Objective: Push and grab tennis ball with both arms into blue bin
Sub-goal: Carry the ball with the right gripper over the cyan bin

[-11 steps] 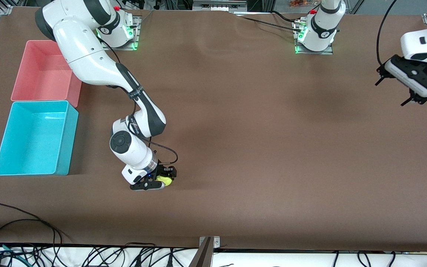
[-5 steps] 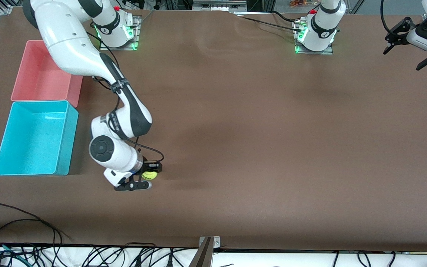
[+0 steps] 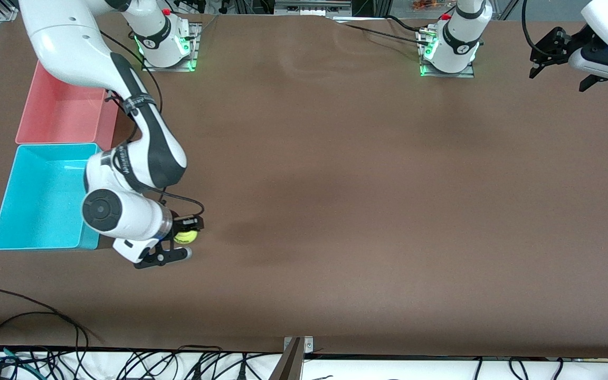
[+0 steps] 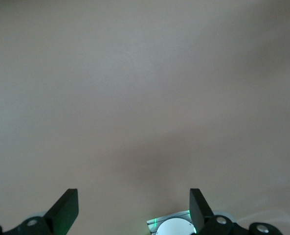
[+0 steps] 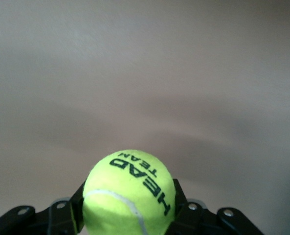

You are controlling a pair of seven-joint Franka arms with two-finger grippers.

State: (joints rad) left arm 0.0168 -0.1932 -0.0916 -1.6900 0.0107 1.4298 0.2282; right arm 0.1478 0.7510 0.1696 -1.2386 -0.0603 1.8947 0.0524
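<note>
Over the brown table (image 3: 335, 184), just beside the blue bin's (image 3: 40, 195) wall that faces the table's middle, the right gripper (image 3: 183, 238) was clenched on the tennis ball (image 3: 184, 237). Its two black fingers (image 5: 180, 208) pressed against opposite sides of the ball, one on each flank, as the right wrist view confirmed. That view showed the ball (image 5: 129, 193) seated between the fingers with its black lettering turned toward the camera and a white seam curving across its lower part. The ball was clear of the table surface.

The ball was outside the blue bin, near the bin's corner closest to the front camera. The right arm's wrist stood between ball and bin and overlapped the bin's wall in the front view. The blue bin sat at the right arm's end of the table, with the pink bin (image 3: 61, 111) touching or just beside it, farther from the front camera.

The left gripper (image 3: 562, 60) hung in the air at the left arm's end of the table, near the table's edge and well apart from the ball. Its fingers (image 4: 66, 208) were spread wide and held nothing; the left wrist view showed only bare table between them, with a green-lit arm base (image 4: 171, 226) at the frame's edge.

Bare table surface stretched between the two grippers.
</note>
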